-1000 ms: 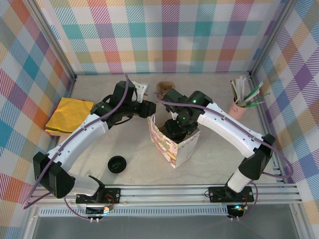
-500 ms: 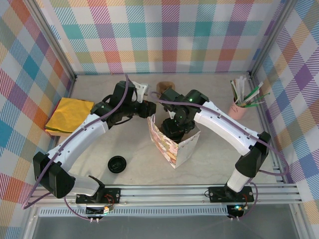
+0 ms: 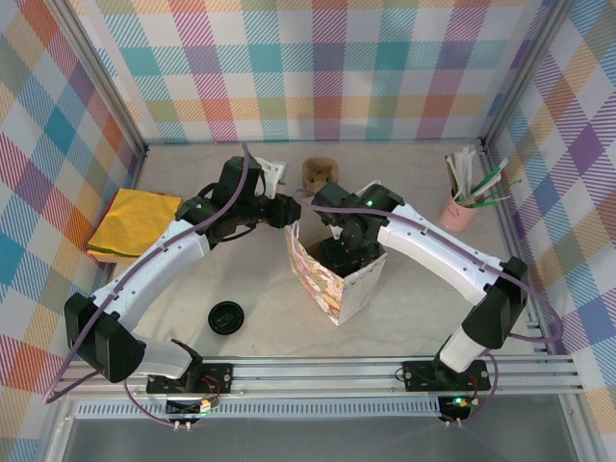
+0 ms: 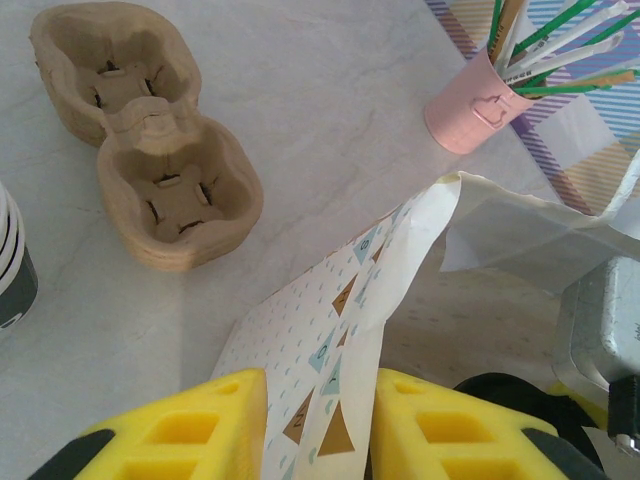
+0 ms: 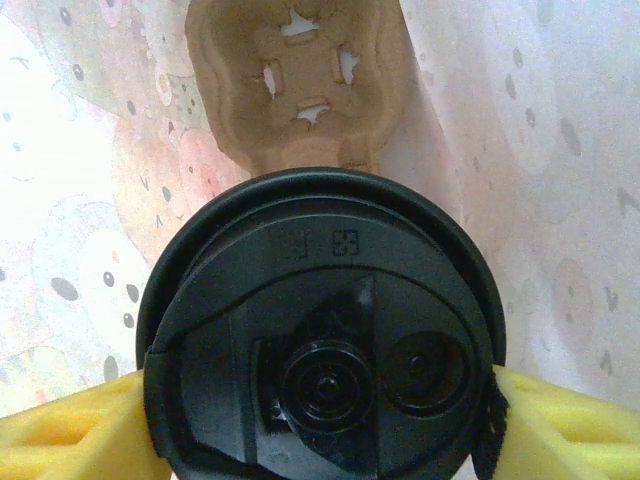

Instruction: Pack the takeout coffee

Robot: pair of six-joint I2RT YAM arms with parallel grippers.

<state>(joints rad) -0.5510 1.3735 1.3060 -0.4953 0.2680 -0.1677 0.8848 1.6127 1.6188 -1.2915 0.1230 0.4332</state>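
Observation:
The takeout coffee (image 5: 320, 340) shows its round black lid from above, inside the patterned paper bag (image 3: 332, 284). My right gripper (image 5: 325, 405) is shut on it, a yellow finger (image 5: 70, 430) at each side of the cup. A brown cup carrier (image 5: 300, 80) lies at the bag's bottom just beyond the cup. From above, the right gripper (image 3: 348, 250) reaches down into the bag's open top. My left gripper (image 4: 320, 400) is shut on the bag's upper edge (image 4: 350, 300) and holds the mouth open from the left side (image 3: 289, 214).
Another brown cup carrier (image 4: 150, 130) sits on the table behind the bag. A pink cup of stirrers (image 3: 462, 204) stands at the back right. A loose black lid (image 3: 226, 317) lies front left, a yellow cloth (image 3: 135, 221) far left. Stacked white cups (image 4: 12, 265) stand near the carrier.
The right arm has lowered a little into the bag with the cup. The left arm and the bag's edge have stayed put.

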